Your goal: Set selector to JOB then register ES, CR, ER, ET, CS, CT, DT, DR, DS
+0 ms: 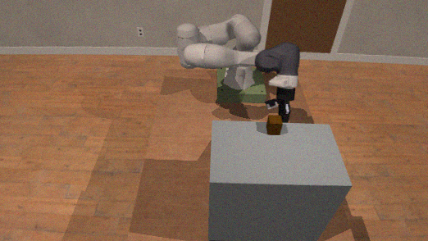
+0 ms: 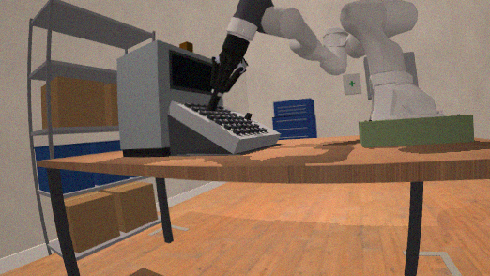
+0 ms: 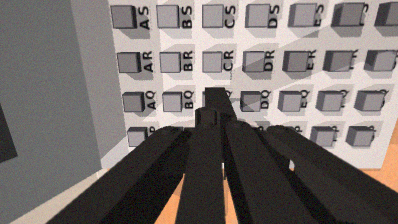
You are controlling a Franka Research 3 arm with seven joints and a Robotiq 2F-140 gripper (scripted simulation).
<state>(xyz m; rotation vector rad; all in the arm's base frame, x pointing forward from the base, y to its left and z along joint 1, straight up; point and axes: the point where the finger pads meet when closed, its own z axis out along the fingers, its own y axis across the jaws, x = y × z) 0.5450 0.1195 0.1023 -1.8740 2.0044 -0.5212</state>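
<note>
While the gripper [image 3: 216, 95] points down at the keyboard [image 2: 225, 123], its fingers are pressed together with nothing between them, forming 1 blunt tip. Seen from the wrist, that tip covers the key between BQ [image 3: 172, 101] and DQ [image 3: 249, 100], 1 row below CR [image 3: 212, 62]. From the side, the tip appears to touch the keys near the back of the keyboard, close to the grey machine [image 2: 145, 94].

No key looks lit, and the selector cannot be made out, so the mode is unclear. The risk, as a judgement: if the machine is in JOB, a press here would count a key outside the list and spoil the sequence. The tip is nearly as wide as a key, so slight drift could push a neighbour too. Since keys may register as others, an untested press is a gamble.
</note>
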